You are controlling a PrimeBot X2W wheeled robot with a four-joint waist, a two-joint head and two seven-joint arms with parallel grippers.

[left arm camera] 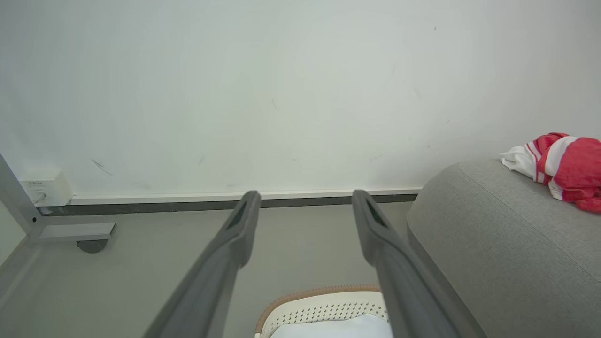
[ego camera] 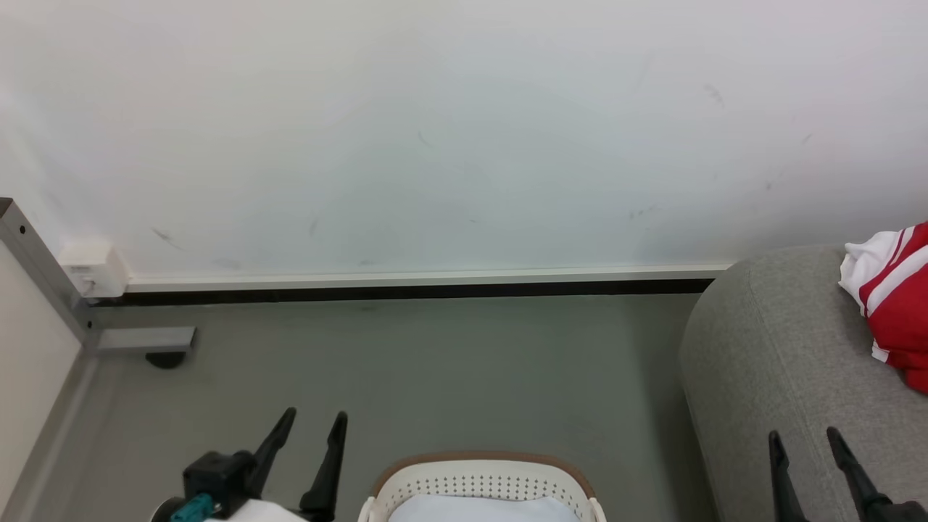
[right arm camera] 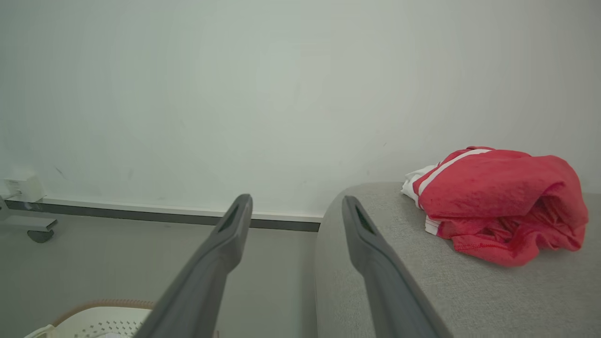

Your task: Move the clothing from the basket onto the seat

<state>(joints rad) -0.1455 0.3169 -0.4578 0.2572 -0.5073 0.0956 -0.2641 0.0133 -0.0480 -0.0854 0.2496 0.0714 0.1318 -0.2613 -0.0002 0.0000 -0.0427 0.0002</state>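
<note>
While both arms sit low at the near edge of the head view, the left pincer point(ego camera: 315, 417) shows its two dark fingers parted with nothing between them. It is over bare floor point(ego camera: 435, 362), just left of the basket point(ego camera: 478, 458). The right pincer point(ego camera: 803, 435) has its fingers likewise spread apart and holds nothing. It is over the near left part of the seat point(ego camera: 776, 362); whether it touches the upholstery cannot be told.

Clothing point(ego camera: 895, 304): one crumpled red bundle with white panels and stripes lies on top of the seat, towards its far right, well apart from both pincers. The right wrist view shows it resting on the grey fabric, folded over on itself.

Basket: it stands on the floor at the near centre, between the two pincers and just left of the seat. Its tan rim and perforated cream wall are visible. A pale, smooth surface shows inside; whether this is fabric or the basket's own bottom cannot be told.

Surroundings: a white wall point(ego camera: 464, 130) with a dark skirting strip runs along the far side. A grey metal frame point(ego camera: 43, 268) with a caster stands at the far left, with a small white box point(ego camera: 90, 268) on the wall beside it.
</note>
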